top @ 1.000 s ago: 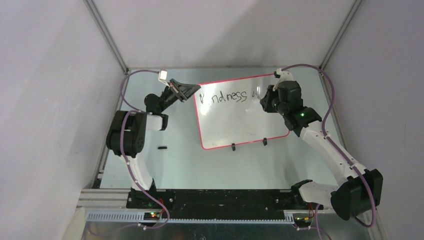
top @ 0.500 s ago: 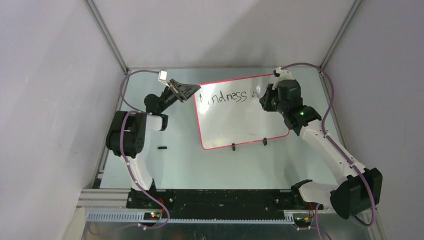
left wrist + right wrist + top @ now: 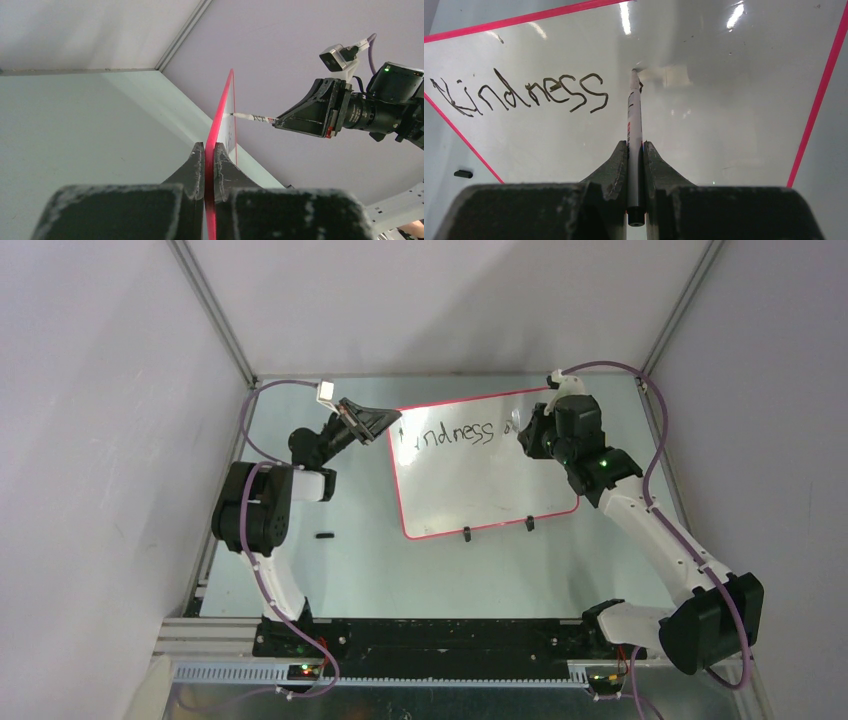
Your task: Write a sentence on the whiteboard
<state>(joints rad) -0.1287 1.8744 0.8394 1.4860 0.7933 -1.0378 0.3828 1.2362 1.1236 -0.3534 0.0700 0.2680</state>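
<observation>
Right wrist: one whiteboard (image 3: 724,150), one marker (image 3: 634,130), one word (image 3: 524,94).

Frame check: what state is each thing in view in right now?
whiteboard: gripped at one edge.
sentence: unfinished, only "Kindness" written.
marker: uncapped, tip touching the whiteboard.
left gripper: shut on whiteboard.
right gripper: shut on marker.
small black piece: lying loose on table.

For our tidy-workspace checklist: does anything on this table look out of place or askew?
The whiteboard is held skewed above the table, not square to its edges, its far left corner pinched by the left gripper. A small black piece, perhaps a pen cap, lies loose on the table left of the board.
</observation>
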